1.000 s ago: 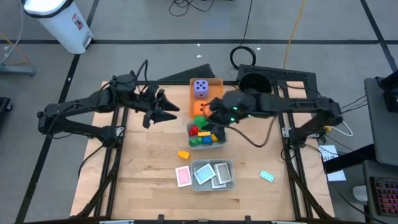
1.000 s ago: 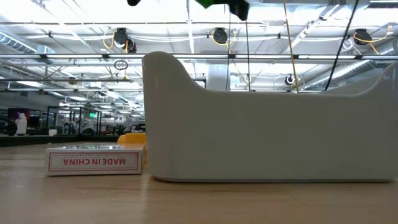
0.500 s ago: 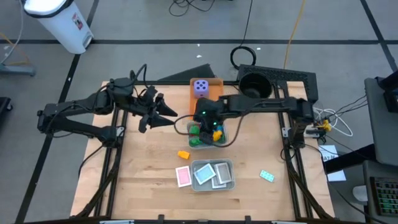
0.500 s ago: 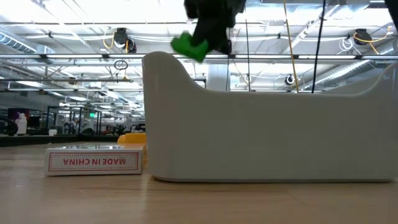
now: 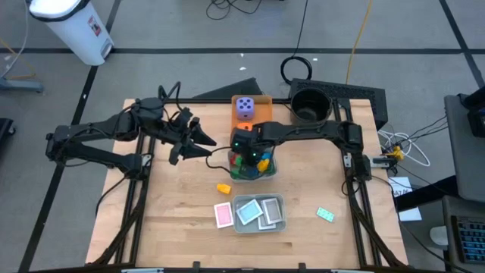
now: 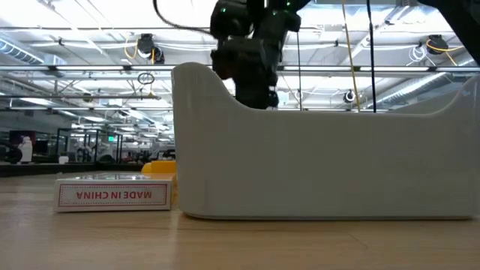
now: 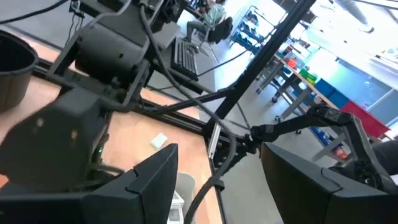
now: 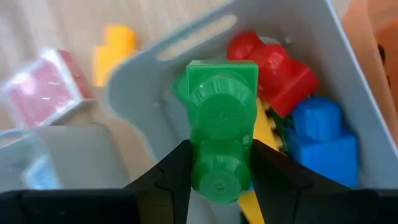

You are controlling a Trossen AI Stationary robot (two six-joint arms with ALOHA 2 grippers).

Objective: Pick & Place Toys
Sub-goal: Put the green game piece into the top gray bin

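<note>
My right gripper (image 8: 219, 163) is shut on a green brick (image 8: 222, 118) over the grey brick tray (image 5: 271, 171), which holds red (image 8: 267, 62), blue (image 8: 320, 140) and yellow bricks. The low view shows the gripper (image 6: 251, 75) behind a grey tray wall. My left gripper (image 5: 206, 142) is open and empty, held above the table left of the brick tray. A purple die (image 5: 245, 106) sits in the flat orange tray (image 5: 263, 101). A yellow brick (image 5: 223, 188) lies on the table. The right arm partly hides the orange die. My right gripper pinches the green brick's two long sides (image 8: 198, 163) between its two fingers, on the half nearer the wrist. The fingers point down into the tray and lie along the brick. The brick's other stud sticks out past the fingertips, clear above the bricks in the tray.
A second grey tray (image 5: 259, 212) near the front holds cards; a pink card (image 5: 223, 215) lies to its left and a teal card (image 5: 325, 214) to its right. A black pot (image 5: 307, 106) stands at the back right.
My right gripper has carried the green brick down and a little toward the front, from high over the tray's back side to low over the bricks. In the low view the brick has sunk behind the tray wall.
</note>
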